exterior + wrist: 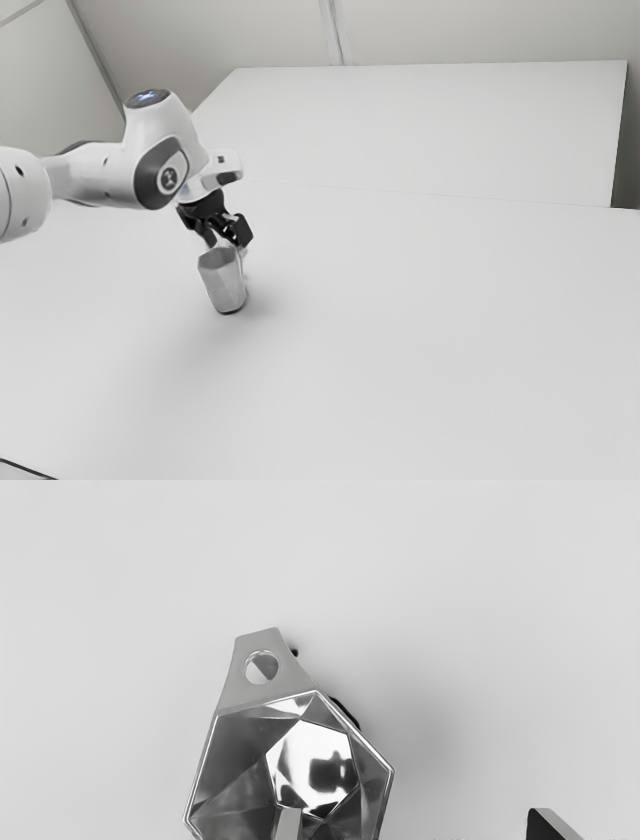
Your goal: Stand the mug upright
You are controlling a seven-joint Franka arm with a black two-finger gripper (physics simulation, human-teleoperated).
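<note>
Mug (pixel 225 283): one, on the worktop (pixel 400 330), mouth up; slight lean not ruled out. Fingers (pixel 545 827): apart, one over the mug's mouth, one outside it. Hazard: tipping, should sideways drift catch its wall.

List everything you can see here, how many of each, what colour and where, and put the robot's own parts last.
Mug: one, silvery, faceted, mouth up, below the gripper
Mug handle: one, grey, with a round hole, on the mug's side
Table: one, white, under the mug
Panel or surface: one, white, beyond the table
Walls: count unclear, pale grey, around the background
Cable: one, dark, exterior view's lower left corner
Arm: one, white and grey, from the exterior view's left
Gripper: one, black, at the arm's end
Fingers: two, black and grey, apart
</note>
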